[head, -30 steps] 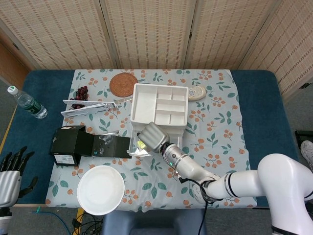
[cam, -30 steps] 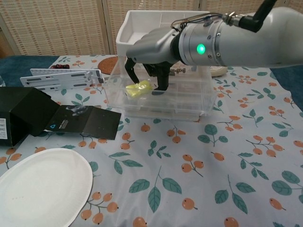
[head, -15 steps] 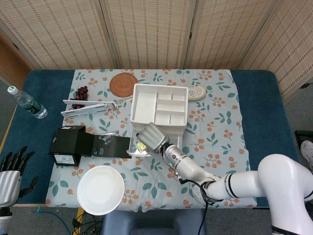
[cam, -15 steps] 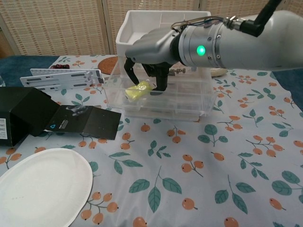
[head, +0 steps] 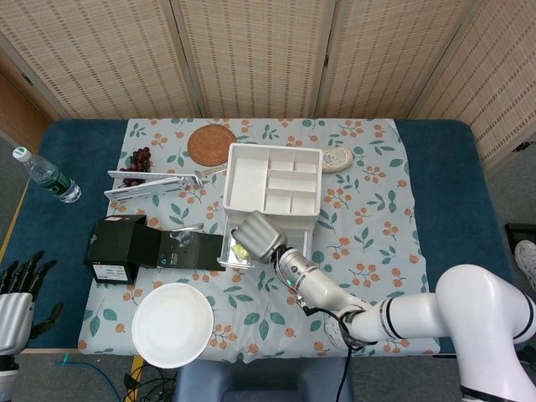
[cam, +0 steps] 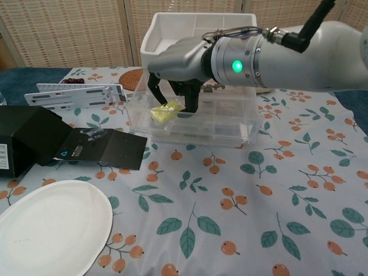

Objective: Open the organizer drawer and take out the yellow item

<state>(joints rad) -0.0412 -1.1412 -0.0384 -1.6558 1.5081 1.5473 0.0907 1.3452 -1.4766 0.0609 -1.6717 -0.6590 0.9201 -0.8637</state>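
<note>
The white organizer stands mid-table with its clear drawer pulled out toward me. Inside the drawer's left end lies the yellow item, also visible in the head view. My right hand reaches down into the drawer, fingers curled on both sides of the yellow item and touching it; it appears to grip it. The same hand covers the drawer's left part from above. My left hand hangs off the table's near left corner, fingers spread, holding nothing.
A black box with an open flap lies left of the drawer. A white plate sits at the front edge. Further back are a flat grey rack, grapes, a woven coaster and a water bottle.
My right hand has shifted slightly left inside the drawer, and the yellow item has moved left with it. The left hand has stayed put.
</note>
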